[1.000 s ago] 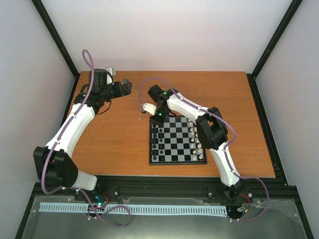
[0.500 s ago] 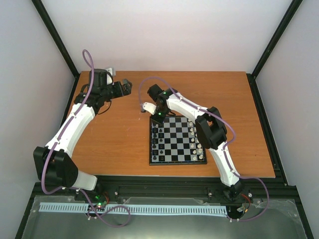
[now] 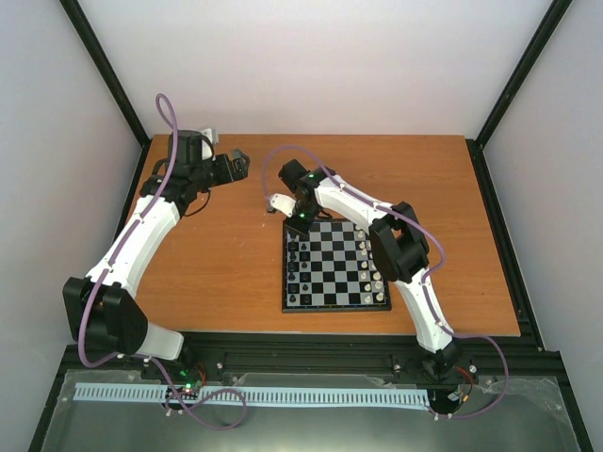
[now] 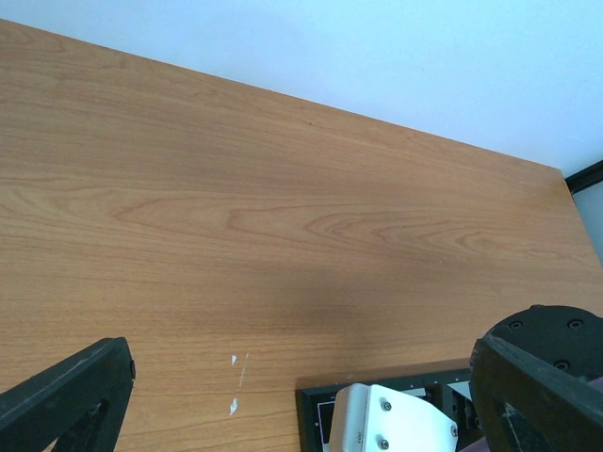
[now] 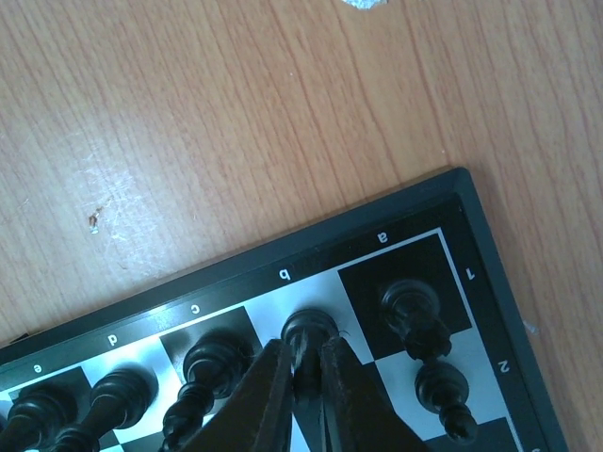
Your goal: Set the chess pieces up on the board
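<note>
Fingers of right pincer clamp black chessman on board edge.

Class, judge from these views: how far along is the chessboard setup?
Done: black pieces line the board on its left edge, white pieces on its right. In hand: the right gripper pinches a black piece on the b square. Remaining: release it; the left gripper is open, empty.

The desk is orange-brown with wavy wood grain. The board is checkered black and light grey inside a thin black border with white letters. Black chess pieces line its 9 o'clock edge and cream chess pieces its 3 o'clock edge. The right pincer has dark brown fingers.
</note>
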Robot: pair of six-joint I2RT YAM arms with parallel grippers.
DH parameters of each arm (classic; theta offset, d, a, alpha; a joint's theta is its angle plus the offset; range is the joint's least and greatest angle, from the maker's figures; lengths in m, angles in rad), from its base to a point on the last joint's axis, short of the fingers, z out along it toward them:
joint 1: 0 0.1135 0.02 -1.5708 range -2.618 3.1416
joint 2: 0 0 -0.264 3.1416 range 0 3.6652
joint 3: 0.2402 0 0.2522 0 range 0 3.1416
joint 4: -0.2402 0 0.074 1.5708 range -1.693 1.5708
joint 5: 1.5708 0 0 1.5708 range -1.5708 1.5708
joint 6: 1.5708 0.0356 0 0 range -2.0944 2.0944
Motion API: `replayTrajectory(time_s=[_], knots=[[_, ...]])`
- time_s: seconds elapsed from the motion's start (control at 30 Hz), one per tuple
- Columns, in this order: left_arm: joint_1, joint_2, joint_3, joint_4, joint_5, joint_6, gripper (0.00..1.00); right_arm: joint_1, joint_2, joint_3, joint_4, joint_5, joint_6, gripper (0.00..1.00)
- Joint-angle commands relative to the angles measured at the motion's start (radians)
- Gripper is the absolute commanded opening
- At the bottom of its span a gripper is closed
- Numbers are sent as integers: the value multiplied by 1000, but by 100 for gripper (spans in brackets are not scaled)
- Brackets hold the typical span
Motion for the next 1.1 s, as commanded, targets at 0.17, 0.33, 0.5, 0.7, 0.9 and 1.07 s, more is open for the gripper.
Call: replayTrajectory(time_s=[0.17,0.33,0.5,0.7,0.9,1.07], knots=[[9,-12,20,8,7,3,100,7,15,18,-31,10,9,16],[9,-13,20,8,6,6,100,7,-4,18,-30,4,17,16],[10,-13,19,9,7,15,100,6,-70,15,-44,9,20,18],[9,-24,11,21,12,35,100,-50,-235,-50,-39,4,29,28],[1,-22,9,16,1,99,100,-180,-518,-262,65,-19,57,37],[-154,-42,70,-96,-140,247,100,-329,-832,-544,263,-52,117,50]])
